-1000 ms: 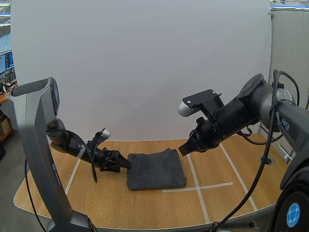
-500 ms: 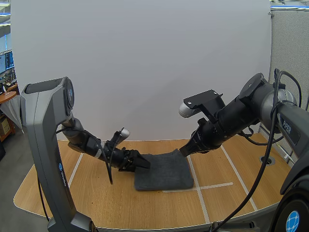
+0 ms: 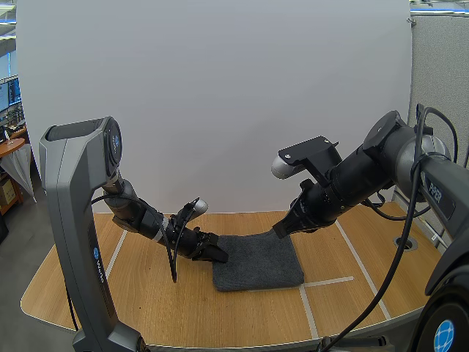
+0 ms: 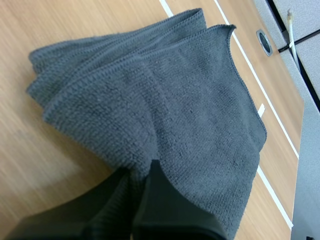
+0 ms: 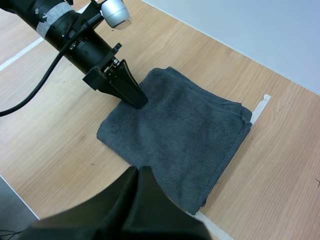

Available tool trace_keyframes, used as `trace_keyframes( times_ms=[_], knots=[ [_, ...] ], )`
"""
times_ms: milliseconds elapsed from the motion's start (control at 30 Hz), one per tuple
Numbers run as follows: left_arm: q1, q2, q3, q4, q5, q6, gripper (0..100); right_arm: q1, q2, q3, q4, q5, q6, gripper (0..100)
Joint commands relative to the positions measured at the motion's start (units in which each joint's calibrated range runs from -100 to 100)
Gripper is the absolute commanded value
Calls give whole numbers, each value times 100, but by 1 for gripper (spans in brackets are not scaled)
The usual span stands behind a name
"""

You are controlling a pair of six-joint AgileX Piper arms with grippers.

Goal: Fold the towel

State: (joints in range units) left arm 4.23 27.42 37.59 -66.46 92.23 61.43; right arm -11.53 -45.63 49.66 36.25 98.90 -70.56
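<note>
- Dark grey towel [image 3: 258,262] is lying folded up on the wooden counter [image 3: 146,293], just beside the white tape lines [image 3: 330,281].
- Left hand [image 3: 221,257] is down low on the counter. Its fingers are pressed together over the towel's left edge, with the cloth pinched between them.
- Right hand [image 3: 278,232] is closed up too, gripping nothing, and sits up by the towel's far right corner.
</note>
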Motion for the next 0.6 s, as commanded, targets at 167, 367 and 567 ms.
trace_keyframes(
  times_ms=[167,367,567],
  knots=[
    [199,-66,-448,-28,777,-161,0,-27,-83,-10,-5,110,-2,0],
    [519,-314,-650,320,777,-275,0,-27,-83,-10,-5,110,-11,0],
    [790,-331,-780,623,777,-391,0,-27,-83,-10,-5,110,-20,0]
  ],
)
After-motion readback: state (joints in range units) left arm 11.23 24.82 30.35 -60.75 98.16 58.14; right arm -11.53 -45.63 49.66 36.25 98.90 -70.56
